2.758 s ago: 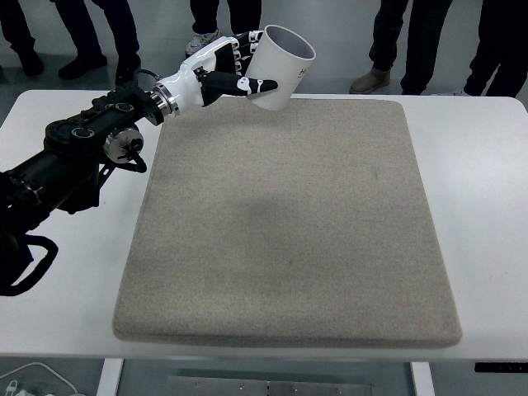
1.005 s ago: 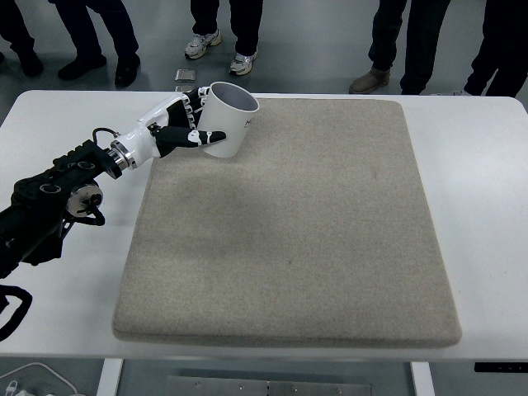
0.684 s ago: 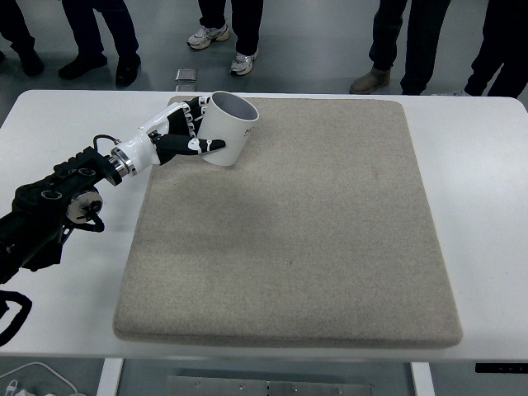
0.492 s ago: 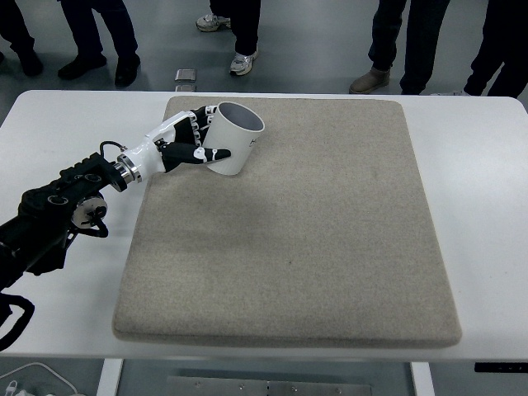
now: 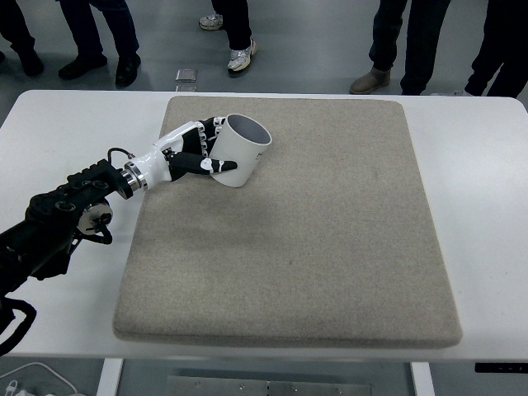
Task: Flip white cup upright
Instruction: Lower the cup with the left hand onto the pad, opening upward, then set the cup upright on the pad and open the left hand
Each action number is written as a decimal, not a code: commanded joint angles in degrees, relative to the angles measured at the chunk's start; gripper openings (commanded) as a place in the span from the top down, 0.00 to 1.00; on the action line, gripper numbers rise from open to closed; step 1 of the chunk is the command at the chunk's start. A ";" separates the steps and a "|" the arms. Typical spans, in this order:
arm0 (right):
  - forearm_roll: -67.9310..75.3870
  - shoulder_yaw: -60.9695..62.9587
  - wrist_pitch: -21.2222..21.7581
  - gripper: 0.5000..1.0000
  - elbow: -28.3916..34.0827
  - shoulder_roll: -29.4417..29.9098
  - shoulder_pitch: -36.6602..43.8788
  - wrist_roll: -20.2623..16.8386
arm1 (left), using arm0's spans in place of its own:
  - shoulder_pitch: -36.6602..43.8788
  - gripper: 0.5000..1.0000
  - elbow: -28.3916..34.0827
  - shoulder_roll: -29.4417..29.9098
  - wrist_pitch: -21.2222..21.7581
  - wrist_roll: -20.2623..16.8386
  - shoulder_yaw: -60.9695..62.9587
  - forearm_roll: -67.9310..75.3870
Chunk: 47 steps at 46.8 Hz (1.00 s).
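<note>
White cup (image 5: 241, 150) on the far left part of the grey mat (image 5: 330, 239), tilted, with the open mouth turned up and toward the right. Lower edge close to the mat surface or touching it; impossible to tell which. Gripped from its left side by the left hand (image 5: 191, 155): white and black fingers (image 5: 216, 125) curled around the far side of the wall, thumb (image 5: 221, 165) pressed on the near side. So, hand closed around the cup, with the cup directly to the right of the palm.

Plain white outer wall, smooth, with a small dark mark near the rim on the right side, too small to read. Inside darker, greyish, in shadow. Round rim, fully visible. No handle in sight.

Behind the hand, a white wrist section and then the black left arm (image 5: 66, 210), running down and to the left edge of the picture, above the white table (image 5: 487, 190). Mat lying flat on this table, covering most of the middle.

Beyond the far edge of the table, a grey floor with legs and shoes of several standing persons (image 5: 235, 33), and a small flat dark object (image 5: 185, 76) on the floor near the table edge.
</note>
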 commanded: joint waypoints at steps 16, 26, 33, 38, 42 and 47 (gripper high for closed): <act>0.00 0.00 0.00 0.14 0.00 0.00 -0.24 0.08 | 0.37 0.69 -0.09 -0.02 0.01 0.00 0.09 -0.17; 0.00 0.00 0.00 0.14 0.00 0.00 -0.24 0.00 | 0.46 0.53 0.00 -0.11 0.29 0.00 -0.44 -0.25; 0.00 0.00 0.00 0.14 0.00 0.00 -0.24 -0.01 | 0.46 0.39 0.00 -0.11 0.38 0.00 -0.61 -0.69; 0.00 -0.09 0.00 0.14 0.09 0.00 -0.24 0.08 | 0.46 0.23 -0.09 -0.11 0.38 0.00 -0.70 -0.78; 0.00 -0.09 0.00 0.14 0.09 0.00 -0.24 0.00 | 0.46 0.14 -0.09 -0.11 0.38 0.00 -0.79 -0.87; 0.00 -0.09 0.00 0.14 0.09 0.00 -0.24 -0.01 | 0.46 0.10 -0.18 -0.11 0.38 0.00 -0.88 -0.87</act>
